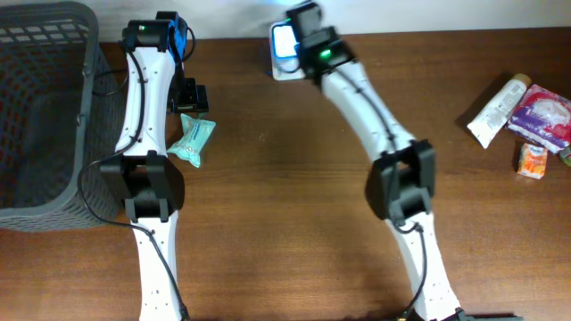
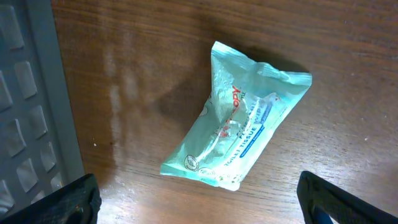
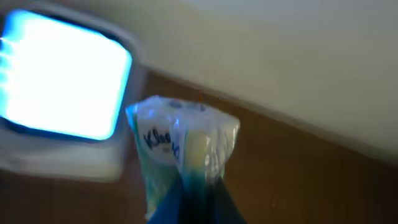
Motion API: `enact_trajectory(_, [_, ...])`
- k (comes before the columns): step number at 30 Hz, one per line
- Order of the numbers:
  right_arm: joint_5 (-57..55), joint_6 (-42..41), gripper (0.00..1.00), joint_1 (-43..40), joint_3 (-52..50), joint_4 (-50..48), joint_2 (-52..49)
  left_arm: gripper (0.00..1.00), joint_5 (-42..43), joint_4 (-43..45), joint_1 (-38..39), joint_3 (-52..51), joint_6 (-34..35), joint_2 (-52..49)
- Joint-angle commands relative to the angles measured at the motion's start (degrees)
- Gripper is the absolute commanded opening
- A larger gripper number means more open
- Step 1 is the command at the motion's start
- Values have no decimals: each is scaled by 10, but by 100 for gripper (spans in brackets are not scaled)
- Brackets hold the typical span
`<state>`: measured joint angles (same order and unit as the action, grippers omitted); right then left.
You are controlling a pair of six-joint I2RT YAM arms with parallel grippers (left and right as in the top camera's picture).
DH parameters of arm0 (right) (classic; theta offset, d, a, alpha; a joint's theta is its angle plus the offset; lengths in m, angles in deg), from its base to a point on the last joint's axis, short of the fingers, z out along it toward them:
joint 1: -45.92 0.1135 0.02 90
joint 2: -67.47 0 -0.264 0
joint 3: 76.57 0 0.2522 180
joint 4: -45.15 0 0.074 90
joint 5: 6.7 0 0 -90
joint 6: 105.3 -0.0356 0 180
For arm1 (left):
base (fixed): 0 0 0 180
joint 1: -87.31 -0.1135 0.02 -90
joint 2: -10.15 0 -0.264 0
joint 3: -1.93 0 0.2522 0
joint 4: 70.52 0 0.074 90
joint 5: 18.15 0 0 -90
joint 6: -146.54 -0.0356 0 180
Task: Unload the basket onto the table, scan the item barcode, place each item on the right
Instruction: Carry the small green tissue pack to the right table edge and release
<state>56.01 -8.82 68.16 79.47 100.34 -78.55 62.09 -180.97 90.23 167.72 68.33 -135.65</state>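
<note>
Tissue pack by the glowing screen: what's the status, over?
Right pincer shut on tissue pack, held up to lit scanner. Left pincer open above teal wipes packet on table. Nothing blocking the scan.

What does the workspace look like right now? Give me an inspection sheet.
Surface: brown wooden table, no spills seen.
Job's things: tissue pack held close to the lit scanner; teal wipes pack lying flat near the basket.
Clutter: white tube, pink packet and small orange box grouped at the right edge.
Grippers: right gripper shut on the tissue pack; left gripper open over the wipes pack, not touching it.
Cables: black cable loops beside the left arm.
Surroundings: grey basket at left; pale wall behind.
</note>
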Motion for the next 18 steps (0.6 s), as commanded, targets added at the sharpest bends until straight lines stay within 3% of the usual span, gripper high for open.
enact_trajectory(1, [-21,-245,4,-118,6,145,108,99,-8,0,-5,-2,6,-8])
enact_trajectory(4, [-19,-295,4,-221,4,304,110,99,-8,0,-5,-2,6,-8])
enact_trajectory(8, [-18,-293,4,-328,-8,401,105,99,-8,0,-5,-2,6,-8])
enact_trajectory(12, [46,-293,4,-415,-69,398,105,99,-8,0,-5,-2,6,-8])
enact_trajectory(18, [43,-290,4,-465,-184,328,105,99,-7,0,-5,-2,6,-8])
